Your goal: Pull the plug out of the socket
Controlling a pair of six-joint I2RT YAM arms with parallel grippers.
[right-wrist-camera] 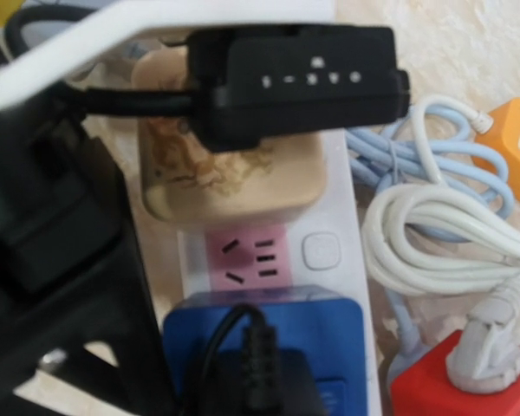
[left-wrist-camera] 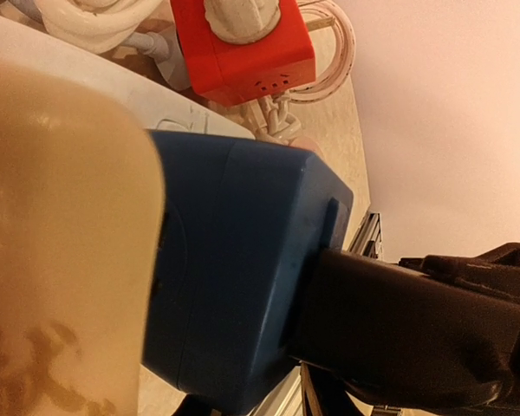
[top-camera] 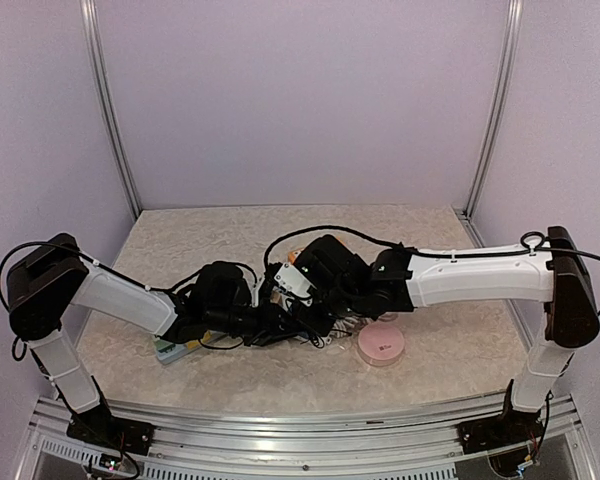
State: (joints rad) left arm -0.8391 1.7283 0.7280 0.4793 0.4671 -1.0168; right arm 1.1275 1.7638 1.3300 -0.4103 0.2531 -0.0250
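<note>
DESK FRONT: Two arms crowd a white power strip [top-camera: 170, 350] lying on the desk [top-camera: 210, 240], with a pink round disc [top-camera: 380, 345] just beside the huddle. The step in hand looks like securing a hold before the pull. The left gripper [top-camera: 262, 322] and right gripper [top-camera: 315, 305] meet over the strip, with both pairs of fingers partly open.

In the right wrist view a blue plug [right-wrist-camera: 329, 342] sits seated in the strip nearest the camera. Beyond it come an unused pink socket [right-wrist-camera: 247, 256] and a beige plug block [right-wrist-camera: 234, 186] under a black box [right-wrist-camera: 295, 78]. Which plug is meant is unclear.

In the top view the strip's long axis runs flat along the desk, near the centre under the grippers. Each plug stands out of the strip's face, pointing up. The next move likely calls for one arm to pin the strip while the other draws the plug straight off the face without tilting it.
</note>
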